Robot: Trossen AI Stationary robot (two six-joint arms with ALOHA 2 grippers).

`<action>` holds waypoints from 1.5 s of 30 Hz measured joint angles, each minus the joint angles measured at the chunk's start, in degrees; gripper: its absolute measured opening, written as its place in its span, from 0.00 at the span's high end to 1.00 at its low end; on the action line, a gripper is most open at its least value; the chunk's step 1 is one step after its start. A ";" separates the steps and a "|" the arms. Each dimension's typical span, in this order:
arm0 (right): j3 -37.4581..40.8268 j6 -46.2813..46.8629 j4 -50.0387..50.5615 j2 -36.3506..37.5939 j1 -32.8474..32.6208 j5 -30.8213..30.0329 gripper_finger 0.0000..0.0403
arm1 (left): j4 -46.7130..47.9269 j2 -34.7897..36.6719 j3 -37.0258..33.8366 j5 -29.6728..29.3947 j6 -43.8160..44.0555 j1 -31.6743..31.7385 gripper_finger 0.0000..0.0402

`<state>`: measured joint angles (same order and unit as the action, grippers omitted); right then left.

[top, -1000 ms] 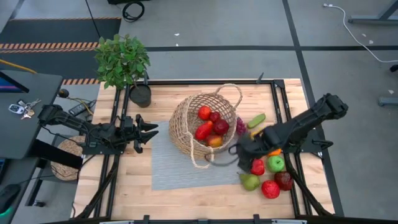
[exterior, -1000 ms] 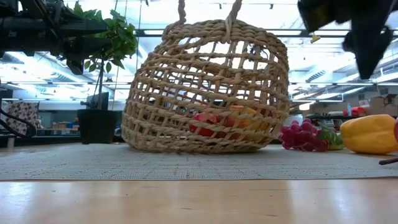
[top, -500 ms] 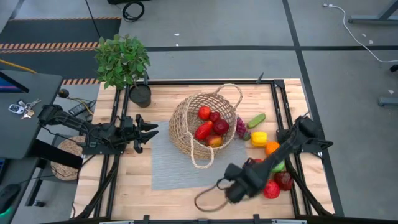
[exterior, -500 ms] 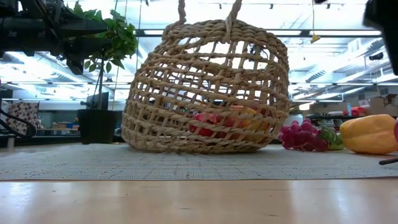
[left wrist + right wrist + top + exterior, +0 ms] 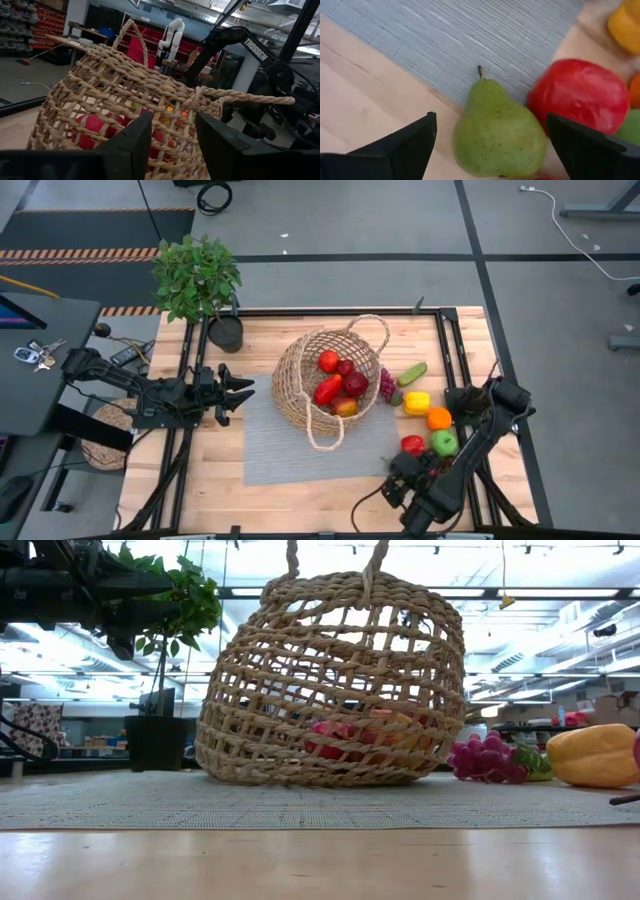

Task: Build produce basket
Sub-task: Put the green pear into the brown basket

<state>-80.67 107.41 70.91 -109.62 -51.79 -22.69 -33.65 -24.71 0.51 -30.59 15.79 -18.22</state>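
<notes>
The tan wicker basket [image 5: 330, 380] [image 5: 335, 680] stands with its bottom on a grey mat [image 5: 285, 445] and holds red and orange produce [image 5: 338, 385]. More produce lies to its right: grapes [image 5: 386, 383], cucumber [image 5: 411, 373], yellow pepper [image 5: 416, 402], orange [image 5: 437, 418], green apple [image 5: 444, 442], red fruit [image 5: 412, 444]. My right gripper [image 5: 405, 483] [image 5: 492, 145] hangs open near the table's near edge over a green pear [image 5: 497, 132], one finger on each side, not touching. My left gripper [image 5: 238, 392] [image 5: 172, 145] waits open, left of the basket [image 5: 125, 110].
A potted green plant [image 5: 200, 280] in a black pot stands at the table's far left corner. A red fruit [image 5: 580, 95] lies close beside the pear, at the mat's corner [image 5: 470, 40]. Bare wood [image 5: 300, 500] runs along the near edge, left of the right gripper.
My right arm has swung away from the basket's near handle toward the table's near edge and folded back, leaving the low view. Its gripper now hangs over the produce at the near right. The basket and the left arm have kept still.
</notes>
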 joint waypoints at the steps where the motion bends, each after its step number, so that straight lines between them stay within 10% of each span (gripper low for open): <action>1: 0.37 0.74 -0.54 0.00 -0.23 0.00 0.05 | 0.02 -0.02 0.00 0.00 0.00 -0.02 0.60; 31: 5.59 -10.40 -10.86 0.58 1.08 4.20 0.13 | 0.00 -0.01 0.00 0.00 -0.01 -0.01 0.60; 45: 5.75 -14.58 -5.15 7.60 2.81 -7.83 0.14 | 0.01 -0.02 0.00 0.00 0.01 0.00 0.60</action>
<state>-74.91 92.83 65.76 -102.02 -48.98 -30.53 -33.64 -24.73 0.51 -30.59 15.80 -18.22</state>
